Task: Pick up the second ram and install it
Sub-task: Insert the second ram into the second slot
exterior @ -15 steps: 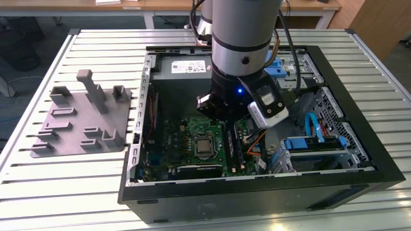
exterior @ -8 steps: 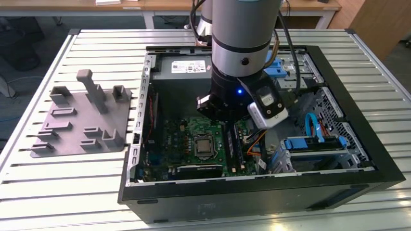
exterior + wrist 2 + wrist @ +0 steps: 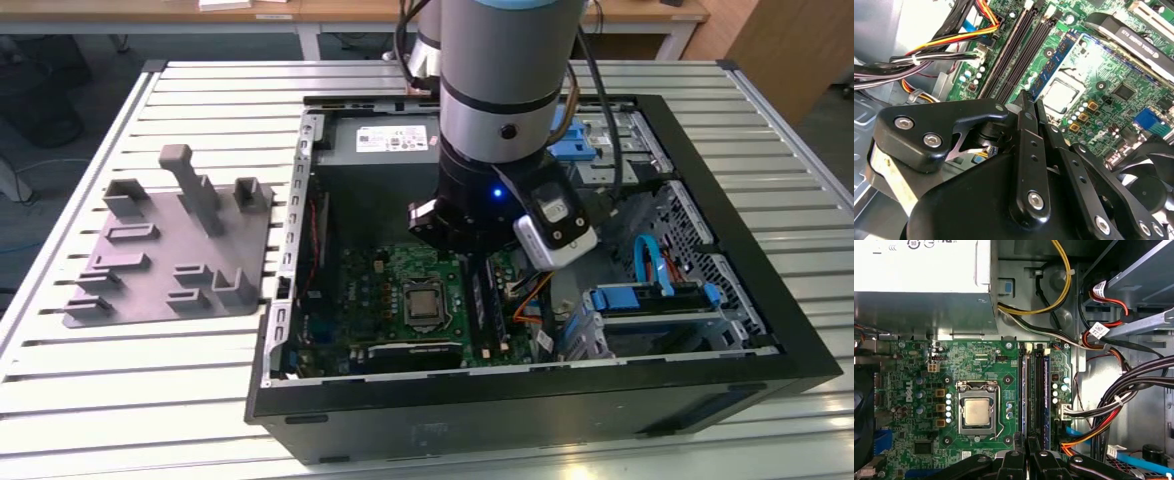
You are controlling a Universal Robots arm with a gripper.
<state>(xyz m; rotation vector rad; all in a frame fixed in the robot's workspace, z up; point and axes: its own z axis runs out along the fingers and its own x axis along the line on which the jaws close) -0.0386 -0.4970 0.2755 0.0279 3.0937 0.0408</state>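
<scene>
My gripper [image 3: 1027, 100] is down inside the open computer case [image 3: 747, 375], over the green motherboard [image 3: 914, 390]. Its black fingers [image 3: 1023, 145] are shut together, and their tips stand over the near end of the memory slots [image 3: 1034, 390]. The second ram [image 3: 1054, 65], a thin blue stick with dark chips, is held on edge at the fingertips, above the board. It runs away from the fingertips, which are right at its end. The same stick [image 3: 1023, 390] appears in the first wrist view.
The grey plastic tray [image 3: 134, 285] with upright pegs lies outside the case at the exterior view's left. Bundled power cables [image 3: 1124, 395] crowd the side of the slots away from the socket. A silver power supply [image 3: 919, 285] and a black fan [image 3: 1149, 190] border the board.
</scene>
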